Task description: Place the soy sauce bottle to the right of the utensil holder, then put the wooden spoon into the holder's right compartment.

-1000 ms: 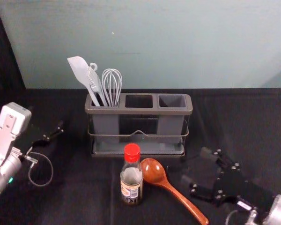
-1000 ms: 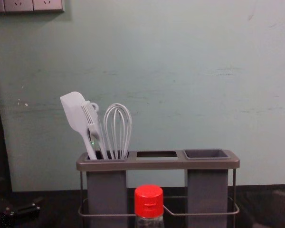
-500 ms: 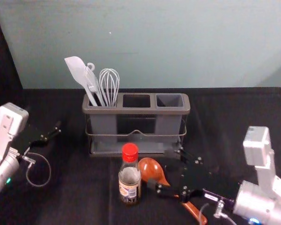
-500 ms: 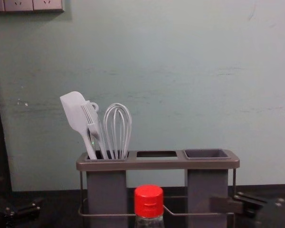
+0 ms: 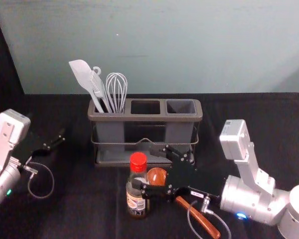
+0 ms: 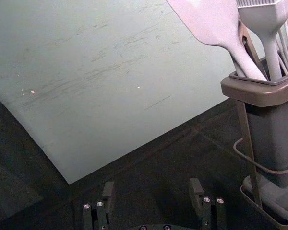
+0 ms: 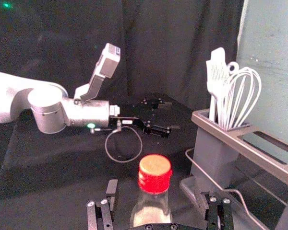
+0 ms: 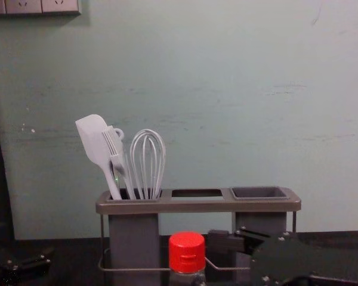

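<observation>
"Soy sauce bottle first: where is it?"

"Upright on the table, in front of the utensil holder, left of its middle, red cap on top."

"And the right gripper?"

"Reaching in from the right, level with the bottle. The right wrist view has its fingers spread wide, the bottle's neck and cap showing in the gap between them. They aren't closed on it. In the head view the nearer fingertip overlaps the bottle; whether it touches, I can't tell."

"Where's the wooden spoon?"

"Lying on the table, its bowl just right of the bottle. The gripper covers part of it from above, and the handle slants out toward the near right."

"What's the holder carrying?"

"A spatula, a brush and a whisk, all standing in the left compartment."

"Left gripper?"

"Parked out to the left of the holder, fingers well apart, holding nothing."
</observation>
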Controlling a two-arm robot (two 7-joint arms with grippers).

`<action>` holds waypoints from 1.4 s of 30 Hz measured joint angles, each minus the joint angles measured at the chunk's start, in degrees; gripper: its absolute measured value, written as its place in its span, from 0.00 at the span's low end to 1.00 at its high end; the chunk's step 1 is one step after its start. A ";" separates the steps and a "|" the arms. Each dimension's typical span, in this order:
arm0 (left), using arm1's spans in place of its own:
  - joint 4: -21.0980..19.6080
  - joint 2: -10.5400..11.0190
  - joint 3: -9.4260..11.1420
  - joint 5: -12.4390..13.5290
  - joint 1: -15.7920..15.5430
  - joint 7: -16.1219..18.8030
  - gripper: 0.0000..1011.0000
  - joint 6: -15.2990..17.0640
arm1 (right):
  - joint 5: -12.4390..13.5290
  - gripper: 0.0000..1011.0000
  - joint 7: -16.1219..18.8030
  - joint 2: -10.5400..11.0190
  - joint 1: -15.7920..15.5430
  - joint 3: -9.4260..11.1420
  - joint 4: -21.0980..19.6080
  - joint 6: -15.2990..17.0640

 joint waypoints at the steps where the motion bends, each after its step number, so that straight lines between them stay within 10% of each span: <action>1: 0.00 0.00 0.00 0.00 0.00 0.00 1.00 0.00 | -0.03 0.99 0.10 -0.30 0.36 -0.15 0.34 0.01; 14: 0.00 0.00 0.00 0.00 0.00 0.00 1.00 0.00 | 1.71 0.99 1.69 -4.29 4.06 -1.87 5.57 0.01; 32: 0.00 0.00 0.00 0.00 0.00 0.00 1.00 0.00 | 1.49 0.99 0.93 -4.64 4.20 -2.08 5.95 0.13; 42: 0.00 0.00 0.00 0.00 0.00 0.00 1.00 0.00 | 1.49 0.78 0.93 -4.58 4.16 -2.02 5.88 0.09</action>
